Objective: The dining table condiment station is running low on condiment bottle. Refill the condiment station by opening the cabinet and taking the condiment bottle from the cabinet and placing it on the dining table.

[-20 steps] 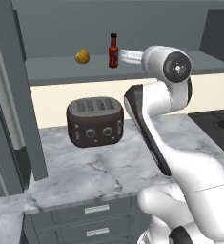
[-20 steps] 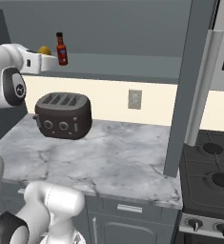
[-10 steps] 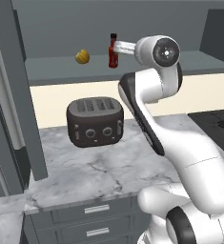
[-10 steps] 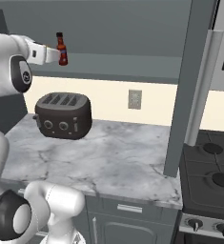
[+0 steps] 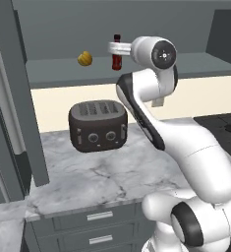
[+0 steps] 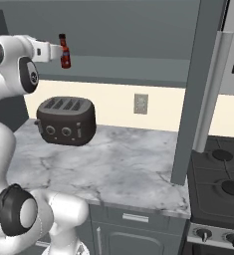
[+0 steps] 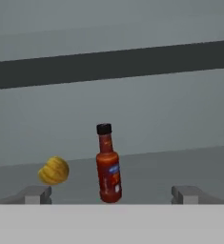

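The condiment bottle (image 5: 116, 52), dark red with a black cap, stands upright on the lower shelf of the open cabinet (image 5: 195, 64). My gripper (image 5: 113, 48) is level with it, just in front of it. In the right base view the gripper (image 6: 58, 52) reaches to the bottle (image 6: 64, 51) from the left. In the hand view the gripper (image 7: 112, 195) is open, its two fingertips (image 7: 37, 194) spread wide, and the bottle (image 7: 108, 164) stands centred between and beyond them. I cannot tell whether the fingers flank it. The dining table is out of view.
A round yellow-orange item (image 5: 85, 58) lies on the shelf left of the bottle. A dark toaster (image 5: 97, 126) sits on the marble counter (image 5: 102, 177) below. Open cabinet doors (image 6: 198, 89) hang at both sides. A stove (image 6: 223, 179) adjoins the counter on the right.
The arm has shifted the hand at shelf height, bringing the gripper level with the bottle. The bottle and the yellow-orange item have not moved.
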